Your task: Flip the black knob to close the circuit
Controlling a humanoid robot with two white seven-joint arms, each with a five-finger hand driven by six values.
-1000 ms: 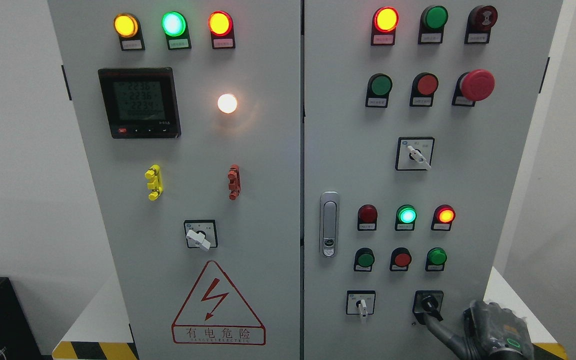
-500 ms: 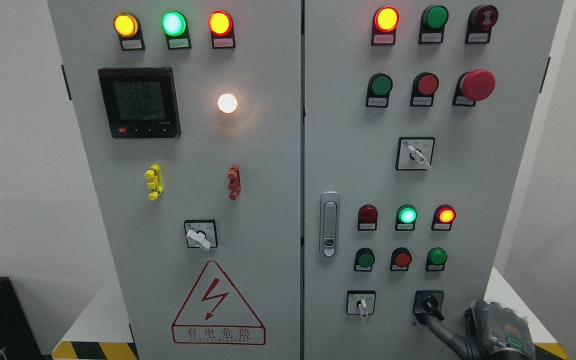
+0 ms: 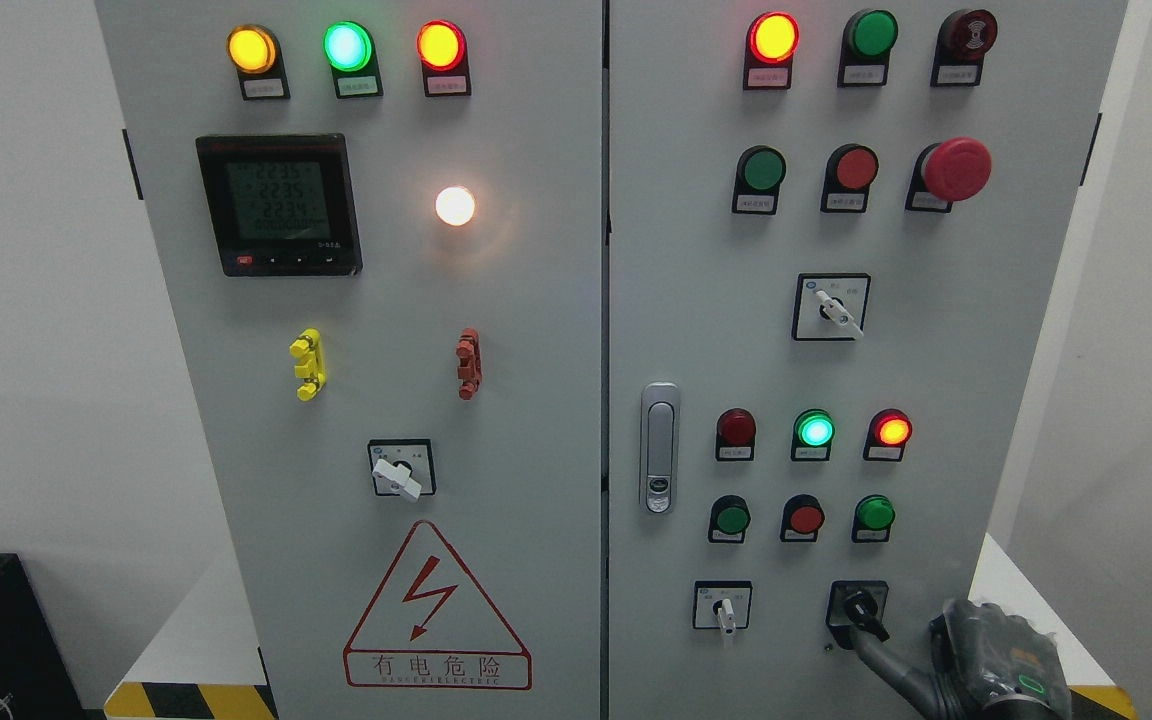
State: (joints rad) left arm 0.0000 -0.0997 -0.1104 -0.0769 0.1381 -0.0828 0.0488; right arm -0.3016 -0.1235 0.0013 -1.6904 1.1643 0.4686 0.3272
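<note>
The black knob (image 3: 861, 606) sits in a black square plate at the lower right of the right cabinet door (image 3: 936, 350), its lever pointing down and to the right. My right hand (image 3: 981, 665) comes in at the bottom right corner, grey and mostly cut off by the picture's edge. A slim grey part of it reaches up and left to the plate's lower left corner, just beside the knob's lever. Whether it touches the lever is unclear. The left arm is out of view.
A white-lever selector switch (image 3: 723, 606) sits left of the black knob, and another (image 3: 832, 307) higher up. Rows of lit and unlit lamps and push buttons, a red mushroom stop button (image 3: 954, 168) and a door latch (image 3: 658, 447) fill the panel. A white wall stands at the right.
The right hand has stayed in about the same place. The knob's lever has not visibly turned.
</note>
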